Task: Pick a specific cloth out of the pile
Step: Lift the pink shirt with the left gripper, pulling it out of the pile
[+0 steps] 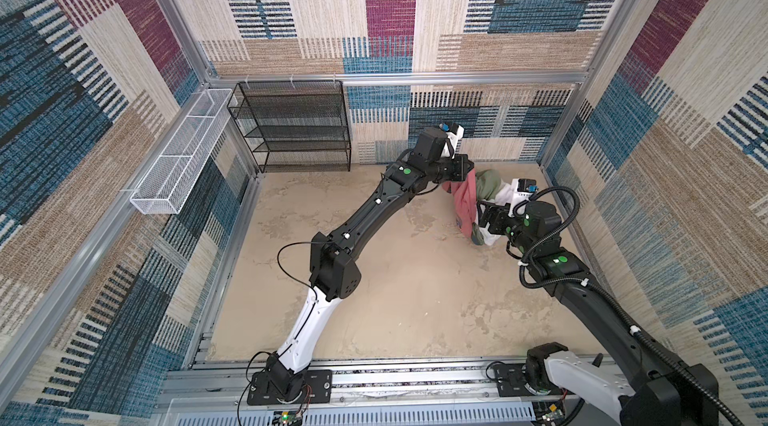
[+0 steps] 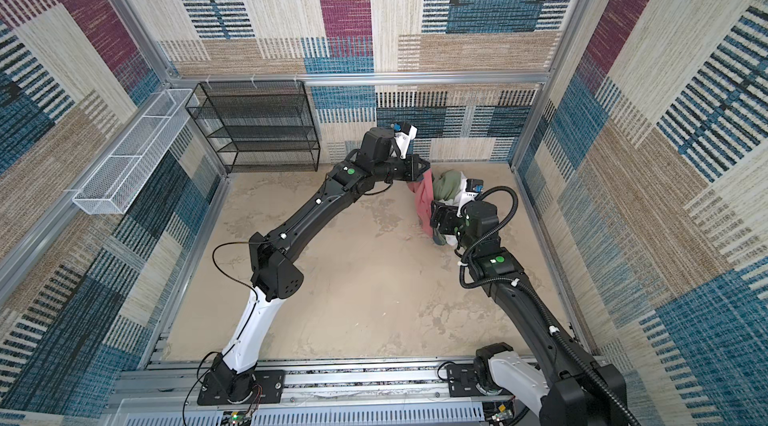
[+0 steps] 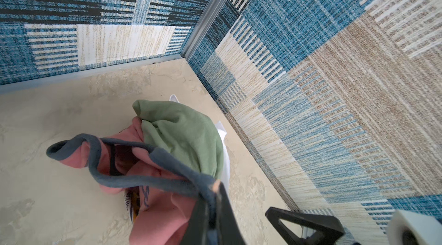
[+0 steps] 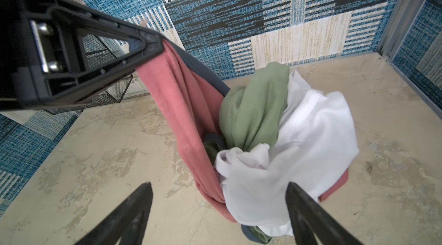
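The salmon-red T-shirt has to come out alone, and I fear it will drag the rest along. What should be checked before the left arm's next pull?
1. Left gripper shut on the faded salmon-red T-shirt at its navy neck trim: ok.
2. Nothing but that shirt in the left grip: ok.
3. Shirt free of the crumpled olive-green garment and the crumpled white garment: not ok. Both lie in its fold, and salmon fabric shows beneath the white one.
4. Right gripper open and empty: ok.
5. Right gripper touching the white garment to hold it back: cannot tell.
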Robot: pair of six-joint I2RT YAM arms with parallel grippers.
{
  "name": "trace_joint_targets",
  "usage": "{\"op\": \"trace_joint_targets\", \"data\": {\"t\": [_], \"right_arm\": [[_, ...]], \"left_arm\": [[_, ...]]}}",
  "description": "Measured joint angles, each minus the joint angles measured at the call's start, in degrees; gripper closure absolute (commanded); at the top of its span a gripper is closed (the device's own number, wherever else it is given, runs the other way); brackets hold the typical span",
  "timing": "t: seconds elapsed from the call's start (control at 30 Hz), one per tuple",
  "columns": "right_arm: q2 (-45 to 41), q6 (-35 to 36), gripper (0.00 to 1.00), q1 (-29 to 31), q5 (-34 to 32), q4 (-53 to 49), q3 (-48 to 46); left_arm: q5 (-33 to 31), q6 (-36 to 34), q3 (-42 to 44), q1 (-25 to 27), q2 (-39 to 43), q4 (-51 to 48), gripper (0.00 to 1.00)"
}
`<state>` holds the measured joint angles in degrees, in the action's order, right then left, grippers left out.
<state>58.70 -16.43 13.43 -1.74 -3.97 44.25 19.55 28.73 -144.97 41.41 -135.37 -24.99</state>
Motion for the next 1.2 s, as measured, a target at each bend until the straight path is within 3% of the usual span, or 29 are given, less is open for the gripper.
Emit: {"op": "trace_joint_targets", "data": {"t": [0.97, 1.2], "right_arm": [[-3.48, -1.51, 0.09, 0.00, -0.37, -0.72, 0.24], [-5.14, -1.73, 0.09, 0.00, -0.33, -0.83, -0.48]], "left_arm": [[0.02, 1.64, -2.25, 0.57, 4.15, 5.60, 1.00], [-4.13, -1.77, -1.31, 0.42, 8.87, 4.52, 1.00]]}}
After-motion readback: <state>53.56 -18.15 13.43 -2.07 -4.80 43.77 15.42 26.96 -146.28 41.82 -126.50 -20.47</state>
